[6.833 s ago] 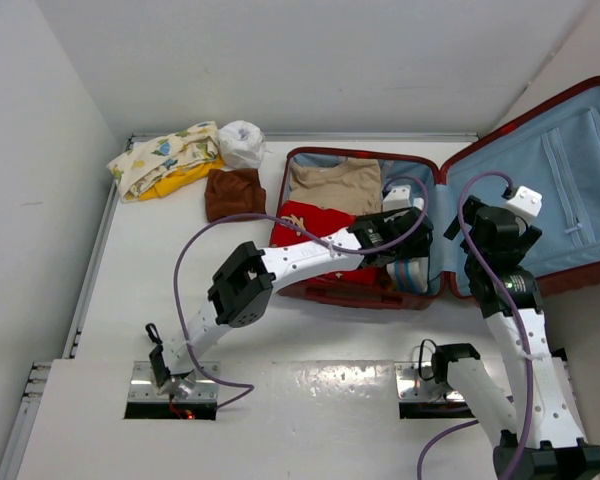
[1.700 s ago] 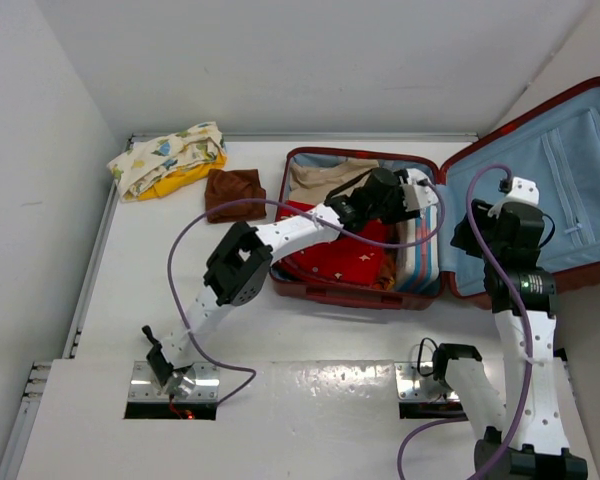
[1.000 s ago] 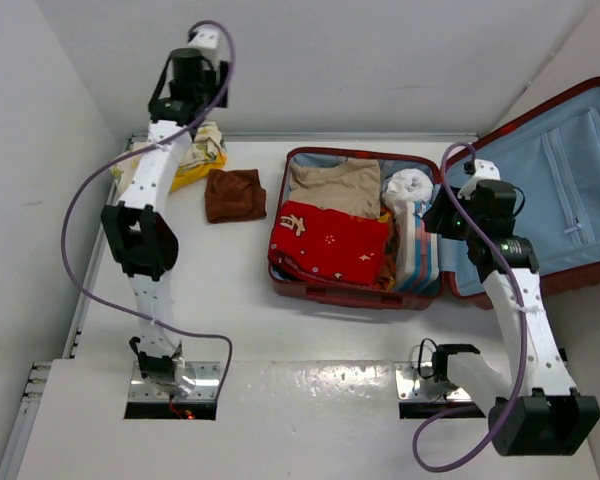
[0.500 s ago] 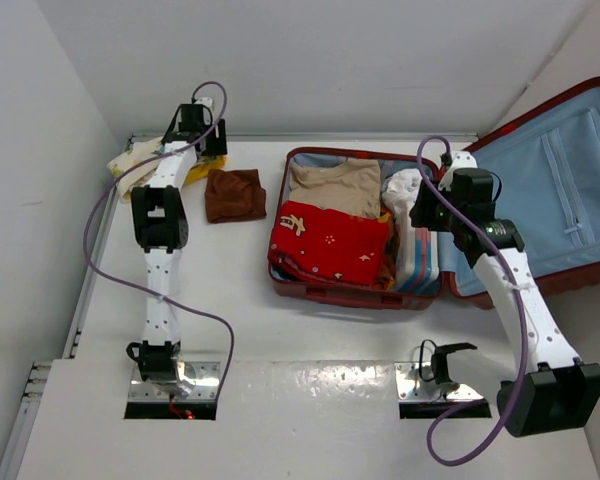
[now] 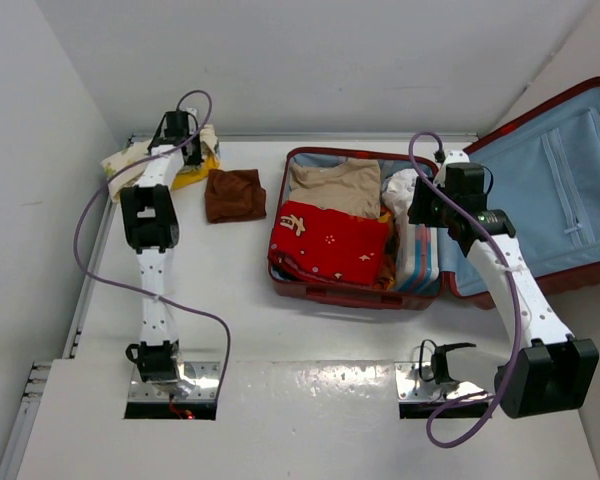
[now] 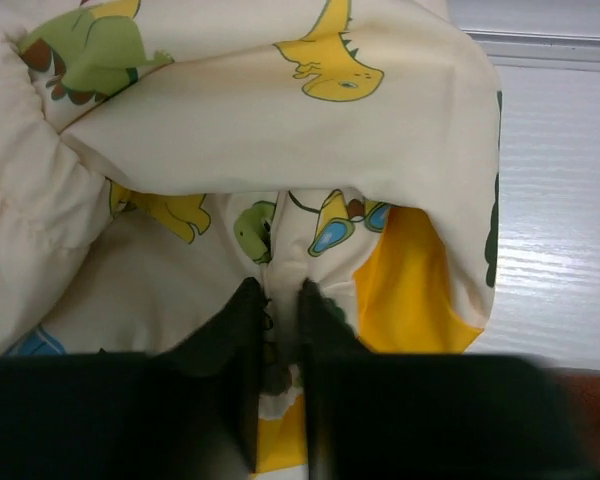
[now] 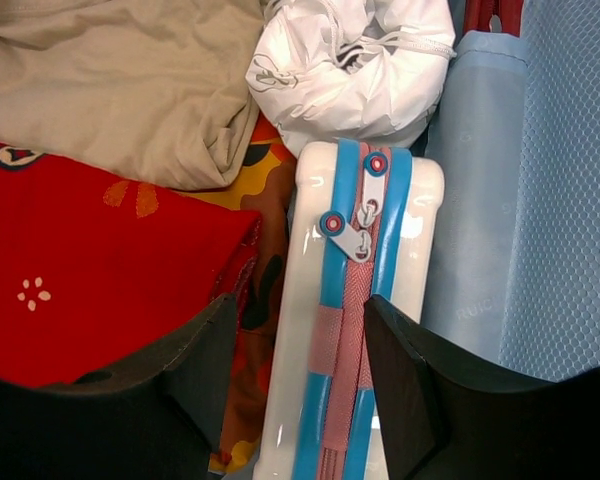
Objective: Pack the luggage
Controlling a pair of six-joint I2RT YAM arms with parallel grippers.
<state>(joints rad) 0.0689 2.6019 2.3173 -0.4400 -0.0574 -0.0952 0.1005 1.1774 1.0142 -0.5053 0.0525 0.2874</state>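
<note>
Bright, even light; soft shadows.

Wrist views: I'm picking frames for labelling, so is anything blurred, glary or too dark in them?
Left wrist: the dinosaur-print cloth is sharp and evenly lit, but the left gripper is a near-black silhouette along the bottom. Right wrist: sharp too, with a faint sheen on the white zipped pouch, and the right gripper is equally underexposed.

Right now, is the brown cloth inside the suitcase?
No, the brown cloth lies on the table, left of the suitcase and apart from it.
</note>
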